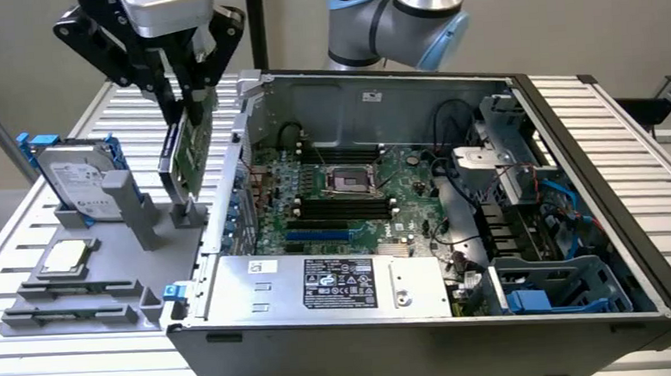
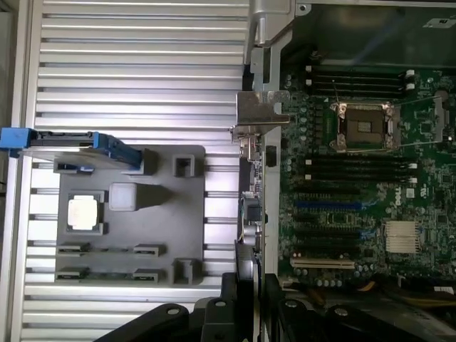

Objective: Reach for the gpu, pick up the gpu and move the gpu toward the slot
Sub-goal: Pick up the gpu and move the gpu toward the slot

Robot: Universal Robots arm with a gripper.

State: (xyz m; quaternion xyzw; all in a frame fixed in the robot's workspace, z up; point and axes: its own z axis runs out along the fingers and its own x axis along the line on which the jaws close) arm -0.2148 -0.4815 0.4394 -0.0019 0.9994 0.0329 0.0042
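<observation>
Pincer pinching the gpu, held upright beside the open computer case.

The pincer [image 1: 187,75] grips the top edge of the gpu [image 1: 186,148], a thin green circuit card with a silver end bracket [image 2: 261,108], dark when seen edge-on. Its long axis runs up and down, lower end just above the grey holder tray [image 1: 88,278] on the slatted surface [image 1: 643,146], beside the case [image 1: 435,338] wall. A hard drive [image 1: 77,180] and processor chip [image 1: 66,256] sit on the tray.
</observation>
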